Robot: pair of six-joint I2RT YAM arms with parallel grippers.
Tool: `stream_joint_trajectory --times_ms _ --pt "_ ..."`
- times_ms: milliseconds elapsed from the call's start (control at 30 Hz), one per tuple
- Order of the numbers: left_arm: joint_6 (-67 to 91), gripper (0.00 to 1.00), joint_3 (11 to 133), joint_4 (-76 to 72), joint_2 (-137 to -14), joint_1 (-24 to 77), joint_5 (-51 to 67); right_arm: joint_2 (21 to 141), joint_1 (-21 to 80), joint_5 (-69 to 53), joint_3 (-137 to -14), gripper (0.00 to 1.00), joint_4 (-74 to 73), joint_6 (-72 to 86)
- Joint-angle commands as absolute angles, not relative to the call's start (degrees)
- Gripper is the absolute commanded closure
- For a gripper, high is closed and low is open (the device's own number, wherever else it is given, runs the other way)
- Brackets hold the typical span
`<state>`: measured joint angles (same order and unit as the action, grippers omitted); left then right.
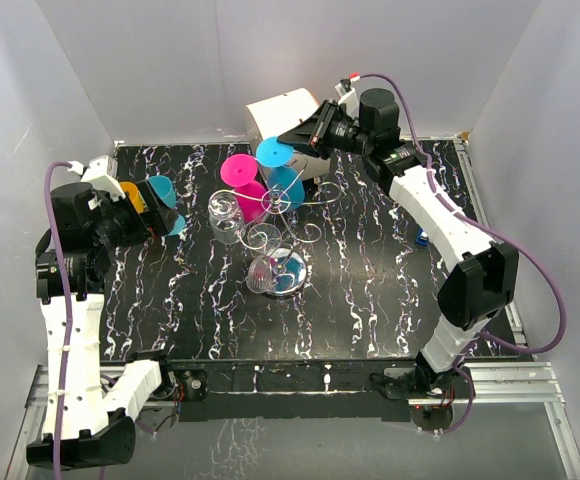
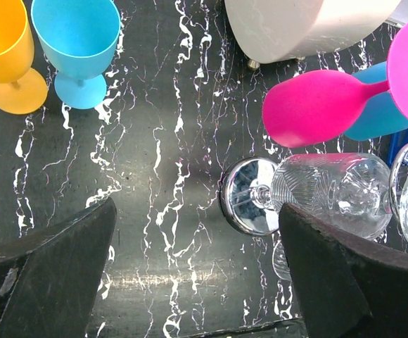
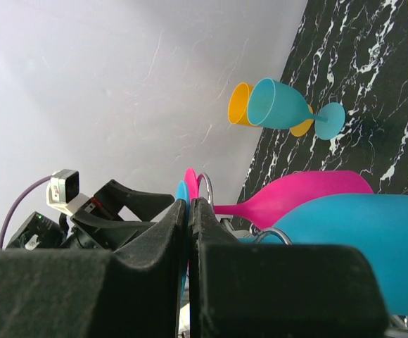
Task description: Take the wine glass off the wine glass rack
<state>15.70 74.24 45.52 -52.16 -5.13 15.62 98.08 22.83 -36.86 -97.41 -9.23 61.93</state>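
The silver wire wine glass rack [image 1: 282, 205] stands mid-table on a round chrome base [image 1: 292, 274]. A blue wine glass [image 1: 290, 183], a pink one [image 1: 250, 196] and clear ones [image 1: 225, 215] hang on its arms. My right gripper [image 1: 295, 138] is shut on the blue glass's foot disc [image 1: 273, 153]; in the right wrist view the thin blue foot [image 3: 181, 193] sits between my closed fingers [image 3: 162, 246], with the blue bowl [image 3: 359, 239] and pink glass [image 3: 309, 193] beside. My left gripper [image 1: 165, 215] is open and empty, left of the rack; its view shows the chrome base [image 2: 250, 204].
An orange glass [image 1: 130, 192] and a blue glass [image 1: 162, 190] stand upright by the left gripper. A white cylindrical drum [image 1: 285, 115] lies behind the rack. A small blue object [image 1: 422, 238] lies by the right arm. White walls enclose the table.
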Motion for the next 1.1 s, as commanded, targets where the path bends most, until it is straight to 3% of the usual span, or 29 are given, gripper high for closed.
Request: stream_joint_trajectory --times_ms 0,300,633,900,1067 --pt "14.9 0.01 74.3 46.1 -51.6 -4.8 15.1 98.5 22.8 -35.0 -102.0 1.00 -3.7 63.1" --pt "15.0 0.01 75.6 45.1 -53.3 -4.7 14.2 101.7 22.7 -33.4 -103.4 1.00 1.3 67.9" --pt "17.6 0.01 85.7 40.1 -61.3 -4.7 15.2 104.7 21.2 -30.1 -106.2 1.00 10.4 75.1" --pt "26.8 0.01 92.5 31.6 -69.7 -4.7 24.6 102.2 16.4 -25.8 -99.6 1.00 26.2 87.8" --pt "42.8 0.01 92.9 16.1 -74.0 -4.7 36.7 102.8 15.7 -24.7 -98.3 1.00 37.8 97.4"
